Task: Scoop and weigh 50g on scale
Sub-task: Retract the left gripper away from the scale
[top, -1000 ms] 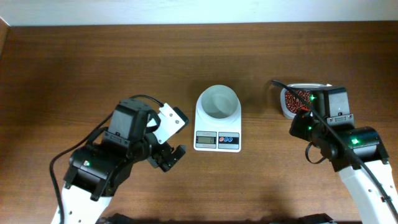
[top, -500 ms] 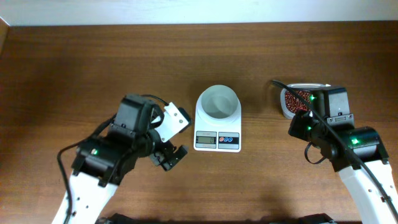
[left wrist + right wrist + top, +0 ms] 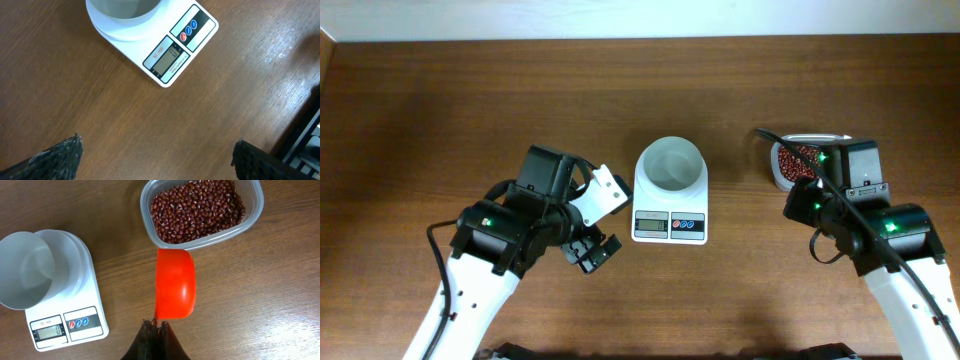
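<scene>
The white scale point(image 3: 670, 222) stands mid-table with an empty white bowl point(image 3: 670, 165) on top. It also shows in the left wrist view, scale point(image 3: 172, 52), and in the right wrist view, scale point(image 3: 67, 322). Dark red-brown beans point(image 3: 197, 210) fill a clear tub point(image 3: 252, 207) to the right of the scale. My right gripper point(image 3: 156, 325) is shut on the handle of an orange-red scoop point(image 3: 175, 282). The scoop hangs over the table just short of the tub. My left gripper point(image 3: 157, 150) is open over bare wood, left of and nearer than the scale.
The tub of beans point(image 3: 798, 160) lies partly under the right arm in the overhead view. The scale's display point(image 3: 167, 56) and its red and blue buttons point(image 3: 188, 31) face the front. Brown wood surrounds everything.
The left arm has come down a little and turned slightly, with its gripper still open. The right arm and scoop have not moved.
</scene>
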Motion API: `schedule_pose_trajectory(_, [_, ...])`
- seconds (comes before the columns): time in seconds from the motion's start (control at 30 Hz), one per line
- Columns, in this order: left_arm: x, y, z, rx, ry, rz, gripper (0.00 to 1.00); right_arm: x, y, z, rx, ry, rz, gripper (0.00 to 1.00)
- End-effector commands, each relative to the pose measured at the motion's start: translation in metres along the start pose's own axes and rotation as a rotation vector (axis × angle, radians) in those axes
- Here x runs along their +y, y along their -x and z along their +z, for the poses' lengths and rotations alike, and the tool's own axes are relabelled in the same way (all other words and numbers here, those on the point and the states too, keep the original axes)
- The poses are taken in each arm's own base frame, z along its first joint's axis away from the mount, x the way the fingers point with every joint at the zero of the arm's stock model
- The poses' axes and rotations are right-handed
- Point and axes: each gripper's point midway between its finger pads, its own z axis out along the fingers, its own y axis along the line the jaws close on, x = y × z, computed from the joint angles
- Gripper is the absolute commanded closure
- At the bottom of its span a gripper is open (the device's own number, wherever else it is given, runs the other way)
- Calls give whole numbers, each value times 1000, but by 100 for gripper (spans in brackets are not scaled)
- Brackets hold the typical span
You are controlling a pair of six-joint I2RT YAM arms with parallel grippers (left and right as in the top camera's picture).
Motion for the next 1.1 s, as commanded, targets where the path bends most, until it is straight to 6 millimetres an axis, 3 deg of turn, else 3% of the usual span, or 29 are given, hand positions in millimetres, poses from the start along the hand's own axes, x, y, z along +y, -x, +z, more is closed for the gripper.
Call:
schedule_pose_trajectory(0.0, [-2,6,-3,-28,-16,18,1,1,6,-4,-16,7,14,96])
schedule_pose_trajectory(0.33, [-2,6,-3,-28,-16,18,1,14,0,-5,21,82,29,96])
schedule_pose_trajectory(0.43, [-2,6,-3,-28,-15,18,1,17,6,-5,-4,94,42,96])
schedule_pose_trajectory(0.77, [-2,6,-3,-28,-16,18,1,3,7,-5,14,75,90,96])
schedule_pose_trajectory(1.07, [-2,6,-3,-28,-16,18,1,4,34,-7,-76,133,84,96])
